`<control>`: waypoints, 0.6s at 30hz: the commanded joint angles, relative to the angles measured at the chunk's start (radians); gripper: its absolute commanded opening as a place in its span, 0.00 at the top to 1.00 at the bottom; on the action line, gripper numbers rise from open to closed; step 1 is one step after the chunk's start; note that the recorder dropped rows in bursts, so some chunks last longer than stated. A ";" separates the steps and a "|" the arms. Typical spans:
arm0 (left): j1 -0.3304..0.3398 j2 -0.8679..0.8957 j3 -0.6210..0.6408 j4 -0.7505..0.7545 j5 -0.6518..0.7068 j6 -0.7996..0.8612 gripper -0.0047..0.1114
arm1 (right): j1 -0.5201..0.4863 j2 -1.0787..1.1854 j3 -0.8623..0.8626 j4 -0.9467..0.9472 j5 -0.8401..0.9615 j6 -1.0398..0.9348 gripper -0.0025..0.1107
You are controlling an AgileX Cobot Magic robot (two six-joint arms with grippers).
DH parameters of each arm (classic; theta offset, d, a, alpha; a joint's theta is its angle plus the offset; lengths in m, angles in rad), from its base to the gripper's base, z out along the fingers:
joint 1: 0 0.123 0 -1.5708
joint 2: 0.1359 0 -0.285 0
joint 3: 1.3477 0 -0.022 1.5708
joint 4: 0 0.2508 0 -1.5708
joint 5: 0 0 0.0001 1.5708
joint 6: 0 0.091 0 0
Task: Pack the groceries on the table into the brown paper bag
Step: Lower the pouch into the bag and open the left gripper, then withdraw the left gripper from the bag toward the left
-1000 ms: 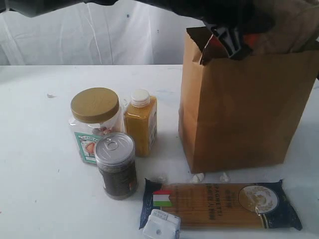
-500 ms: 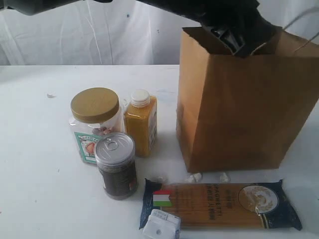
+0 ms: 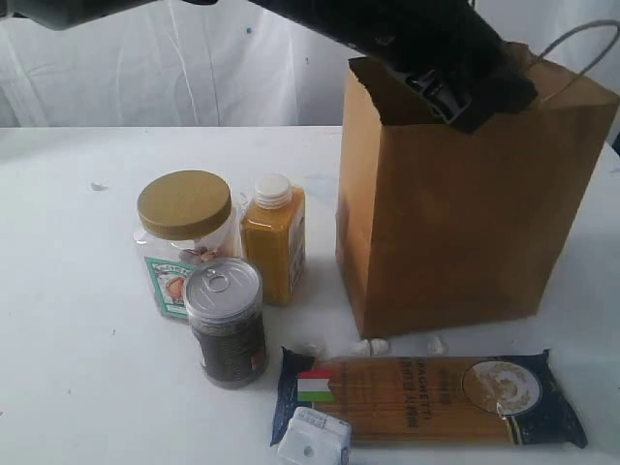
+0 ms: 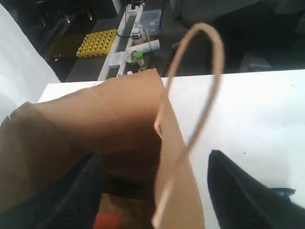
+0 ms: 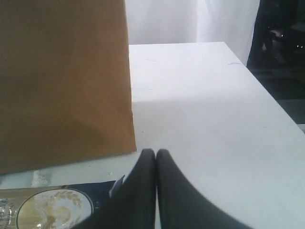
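The brown paper bag (image 3: 446, 213) stands upright at the right of the table (image 3: 68, 339). My left gripper (image 3: 453, 89) reaches across to the bag's mouth and is open. In the left wrist view one of its fingers (image 4: 66, 200) is inside the bag (image 4: 95, 124) and the other is outside its wall; a red-orange patch, perhaps the pouch (image 4: 106, 222), shows deep inside. On the table are the gold-lidded jar (image 3: 184, 237), yellow bottle (image 3: 273, 242), dark can (image 3: 226, 320), spaghetti packet (image 3: 431, 397) and small white box (image 3: 313, 442). My right gripper (image 5: 156, 153) is shut, empty, low beside the bag (image 5: 62, 81) and to the right of the spaghetti packet (image 5: 52, 207).
White crumbs (image 3: 373, 346) lie at the bag's foot. A twine handle (image 4: 200, 95) loops up past the left gripper. White curtain behind the table; the table's far edge (image 5: 267, 90) drops to a dark floor.
The orange item seen at the left gripper a second ago no longer shows from outside. The bag's top has straightened and shifted a little left, and its handle has come into view.
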 commanded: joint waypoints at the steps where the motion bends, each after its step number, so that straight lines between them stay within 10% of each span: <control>1: 0.003 -0.009 -0.008 -0.011 0.044 -0.042 0.39 | 0.003 -0.003 0.002 0.000 -0.005 -0.001 0.98; 12: 0.003 -0.121 -0.008 -0.004 0.082 -0.040 0.41 | 0.003 -0.003 0.002 0.000 -0.005 -0.001 0.98; 18: 0.003 -0.248 -0.008 0.094 0.187 -0.054 0.68 | 0.003 -0.003 0.002 0.000 -0.005 -0.001 0.98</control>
